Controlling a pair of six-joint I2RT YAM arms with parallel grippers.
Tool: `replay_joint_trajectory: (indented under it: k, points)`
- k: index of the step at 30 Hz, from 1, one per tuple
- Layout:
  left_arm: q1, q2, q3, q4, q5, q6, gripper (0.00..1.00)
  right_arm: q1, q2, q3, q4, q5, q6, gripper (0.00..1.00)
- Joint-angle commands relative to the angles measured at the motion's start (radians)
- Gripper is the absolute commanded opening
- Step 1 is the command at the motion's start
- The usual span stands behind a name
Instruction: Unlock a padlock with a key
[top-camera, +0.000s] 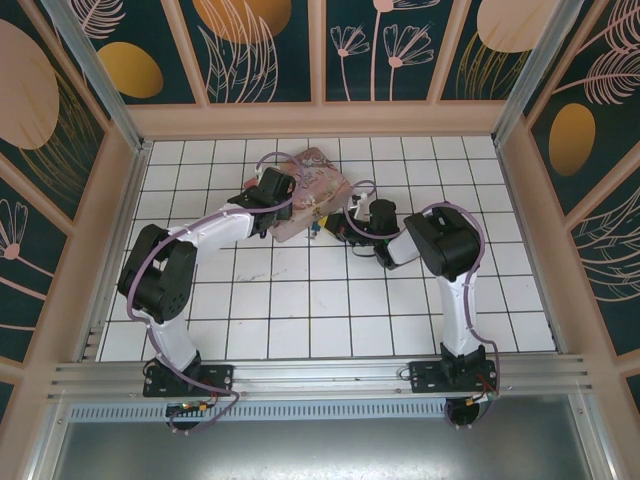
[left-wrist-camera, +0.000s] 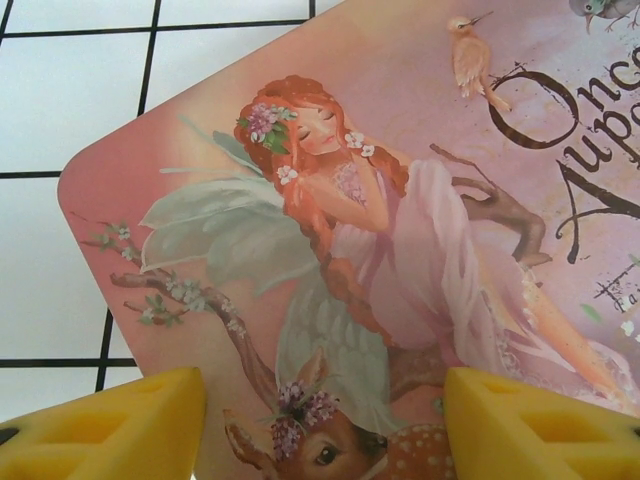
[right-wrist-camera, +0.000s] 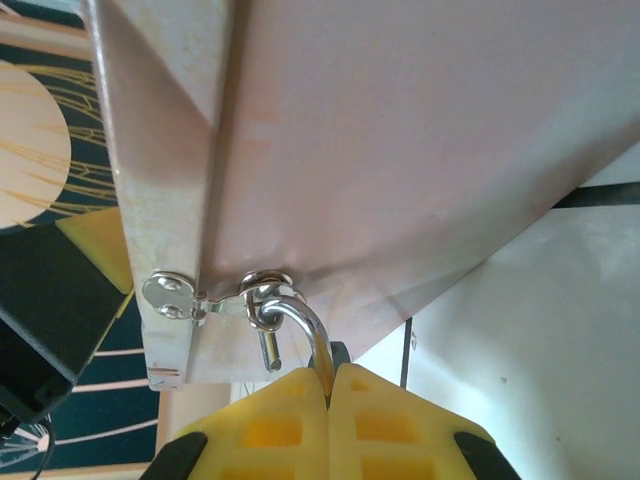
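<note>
Starting with the big stuff: the white tiled table (top-camera: 420, 310) is taken up in the middle by a pink tin box (top-camera: 318, 178), set at an angle to the tile lines. The left gripper (left-wrist-camera: 322, 435) is parked over the lid with its yellow fingers spread well apart and nothing caught between them. Whether the lid is being pressed on can't be told.

The right gripper (right-wrist-camera: 328, 385) is set low at the box's near-right side, with its pads squeezed tight together. On that side a small silver hasp (right-wrist-camera: 175, 292) is riveted to the box, and the padlock (right-wrist-camera: 303, 316) is hung through its loop. The thin silver shackle (right-wrist-camera: 318, 342) is seen. It curves out of the loop and runs straight into the seam between the right pads, so the lock looks to be pinched there, with its blue body showing at the fingertips.

So the relation that matters, as judged from this: the padlock's long axis is lined up with the right fingers, pointing from the hasp back toward that wrist. The right arm is by far the nearer one, and the left is placed off across the lid. Any key would have to be fed in at the body end, which is exactly the end held in the grip, so that part is probably going to be fiddly.
</note>
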Motion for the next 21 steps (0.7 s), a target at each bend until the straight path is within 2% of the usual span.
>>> replay_joint_trajectory:
  k: [1, 21]
  points:
    - [0.004, 0.049, -0.044, -0.046, 0.011, 0.023, 0.63, -0.002, -0.036, -0.041, 0.020, 0.091, 0.070, 0.00]
    - [0.004, 0.076, -0.091, -0.025, 0.035, 0.033, 0.56, 0.007, -0.068, -0.059, 0.014, 0.239, 0.122, 0.00]
